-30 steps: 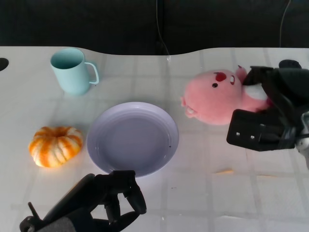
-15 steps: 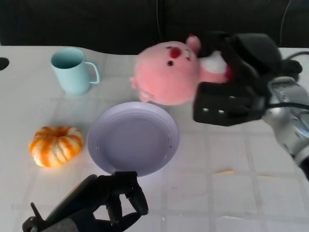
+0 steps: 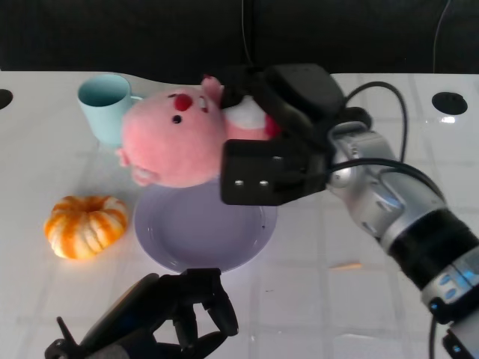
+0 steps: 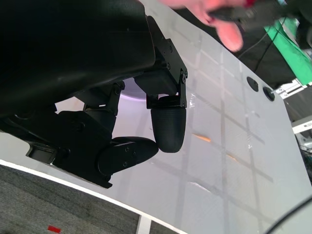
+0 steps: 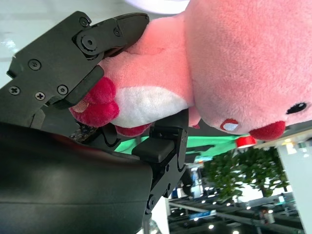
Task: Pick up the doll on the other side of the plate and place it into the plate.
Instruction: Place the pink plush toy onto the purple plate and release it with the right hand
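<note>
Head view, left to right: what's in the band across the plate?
Pumpkin → plate → right hand, gripping the pink doll held above the plate's far rim → silver right forearm.

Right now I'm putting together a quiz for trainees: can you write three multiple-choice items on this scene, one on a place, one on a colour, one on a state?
1. Where is the pink doll?
A. Lying on the table right of the plate
B. Held in the air over the plate's far rim
C. Inside the mug

2. What colour is the mug?
A. Light blue
B. Orange
C. Black

3. What is the left hand doing?
A. Gripping the pumpkin
B. Pressing on the plate
C. Holding nothing, fingers curled in

Answers: B, the right hand grips the doll above the lilac plate. A, the mug is pale blue, while the pumpkin is orange. C, the left wrist view shows its fingers curled on nothing.
</note>
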Controlling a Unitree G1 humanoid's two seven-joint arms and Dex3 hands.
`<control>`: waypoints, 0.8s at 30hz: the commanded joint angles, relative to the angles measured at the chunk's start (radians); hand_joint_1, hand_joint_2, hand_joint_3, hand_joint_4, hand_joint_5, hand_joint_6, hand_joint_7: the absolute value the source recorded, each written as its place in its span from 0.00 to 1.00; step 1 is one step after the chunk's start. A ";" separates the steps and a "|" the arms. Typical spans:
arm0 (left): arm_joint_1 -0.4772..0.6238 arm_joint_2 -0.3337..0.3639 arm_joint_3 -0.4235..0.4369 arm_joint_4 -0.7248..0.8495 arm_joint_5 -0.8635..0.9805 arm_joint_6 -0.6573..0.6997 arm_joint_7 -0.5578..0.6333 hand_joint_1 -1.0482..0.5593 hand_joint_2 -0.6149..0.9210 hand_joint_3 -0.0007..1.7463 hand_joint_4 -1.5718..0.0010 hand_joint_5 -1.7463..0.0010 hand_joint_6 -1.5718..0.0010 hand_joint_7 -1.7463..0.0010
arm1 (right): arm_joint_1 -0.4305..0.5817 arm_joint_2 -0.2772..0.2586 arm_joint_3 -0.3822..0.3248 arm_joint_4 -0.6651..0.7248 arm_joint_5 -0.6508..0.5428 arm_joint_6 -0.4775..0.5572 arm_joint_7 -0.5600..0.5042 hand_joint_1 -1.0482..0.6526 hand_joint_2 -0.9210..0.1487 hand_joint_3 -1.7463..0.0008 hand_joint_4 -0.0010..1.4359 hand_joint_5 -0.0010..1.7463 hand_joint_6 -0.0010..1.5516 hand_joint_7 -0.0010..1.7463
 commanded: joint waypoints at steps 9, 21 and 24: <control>0.004 0.002 -0.003 -0.016 0.022 0.011 0.017 0.50 0.85 0.42 0.58 0.00 0.57 0.23 | -0.032 0.052 0.042 0.106 0.013 -0.034 0.033 0.47 0.21 0.66 0.60 0.95 0.55 0.65; -0.002 0.011 0.005 -0.004 0.024 -0.003 0.015 0.51 0.85 0.44 0.57 0.00 0.57 0.24 | -0.034 0.015 0.053 0.087 0.044 -0.009 0.257 0.34 0.00 0.91 0.49 0.50 0.48 0.06; -0.003 0.012 0.005 0.005 0.022 -0.012 0.015 0.51 0.84 0.44 0.58 0.00 0.57 0.24 | -0.027 -0.006 0.055 0.056 0.050 -0.006 0.324 0.22 0.00 0.88 0.29 0.16 0.29 0.01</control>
